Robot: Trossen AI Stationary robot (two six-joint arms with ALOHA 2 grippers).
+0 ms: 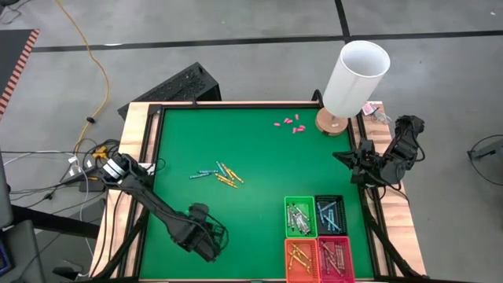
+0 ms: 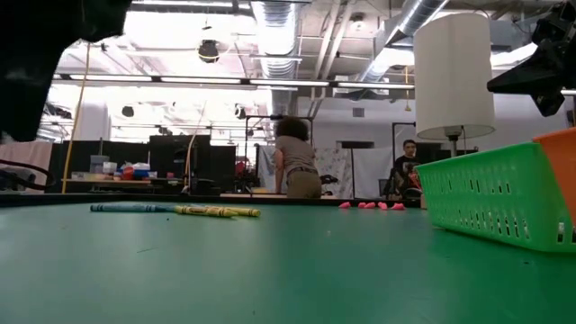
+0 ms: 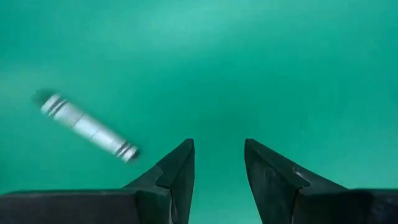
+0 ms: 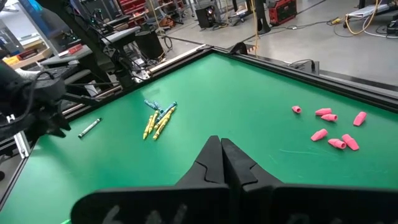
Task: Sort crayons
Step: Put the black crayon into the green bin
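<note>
A grey-white crayon [image 3: 87, 127] lies flat on the green mat [image 1: 259, 157], also seen from the right wrist camera [image 4: 90, 127]. My left gripper [image 3: 219, 144] hangs open above the mat near its near-left corner [image 1: 206, 238], pointing down. The crayon lies beside its fingers, not between them. A small cluster of light blue and yellow-orange crayons [image 1: 217, 174] lies on the mat's middle left [image 4: 158, 118] [image 2: 171, 209]. My right gripper [image 4: 221, 143] waits shut at the table's right edge [image 1: 346, 157].
Several small bins holding sorted crayons stand at the near right: green [image 1: 299, 216], dark [image 1: 330, 215], orange [image 1: 301, 258] and red [image 1: 335, 258]. Stubby pink pieces [image 1: 287, 123] lie at the far side. A white lamp [image 1: 354, 79] stands at the far right corner.
</note>
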